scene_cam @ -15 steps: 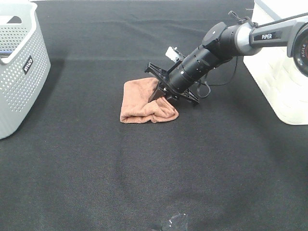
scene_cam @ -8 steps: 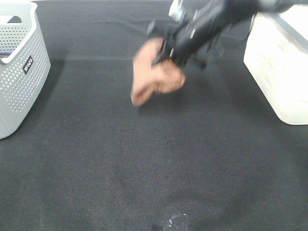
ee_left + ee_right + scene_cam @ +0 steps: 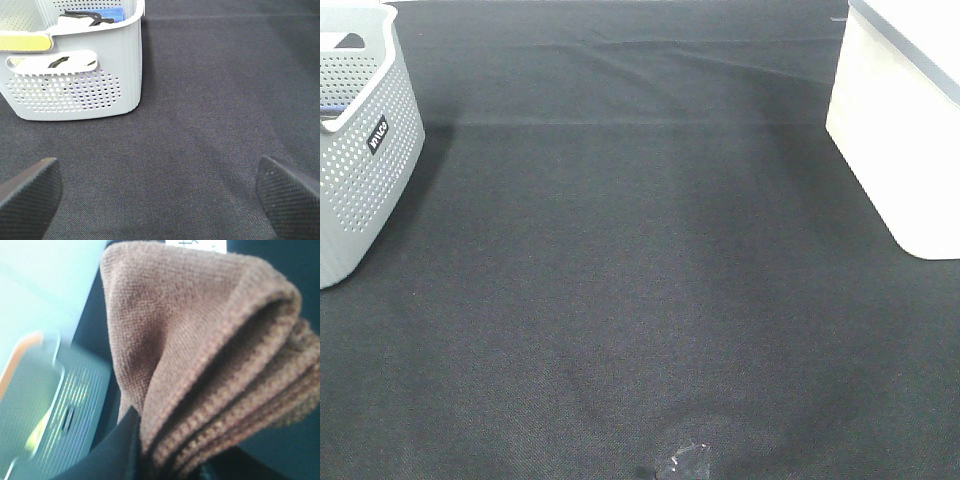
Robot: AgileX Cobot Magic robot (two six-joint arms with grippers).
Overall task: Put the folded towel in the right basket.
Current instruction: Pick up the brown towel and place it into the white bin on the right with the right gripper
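The folded brown towel (image 3: 200, 350) fills the right wrist view, hanging bunched from my right gripper, which is shut on it. Its fingers are almost all hidden by the cloth; only a dark part (image 3: 117, 457) shows. Neither the towel nor the right arm appears in the exterior high view. The right basket (image 3: 905, 130) is white and stands at the table's right edge. A blurred pale shape (image 3: 45, 390) behind the towel may be that basket. My left gripper (image 3: 160, 200) is open and empty above the black cloth.
A grey perforated basket (image 3: 360, 150) stands at the left edge; it also shows in the left wrist view (image 3: 75, 75), holding blue and yellow items. A black cloth (image 3: 640, 280) covers the table. A small shiny scrap (image 3: 682, 462) lies at the front.
My right arm lifted the towel off the table, carried it up and to the right, and has left the exterior high view with it.
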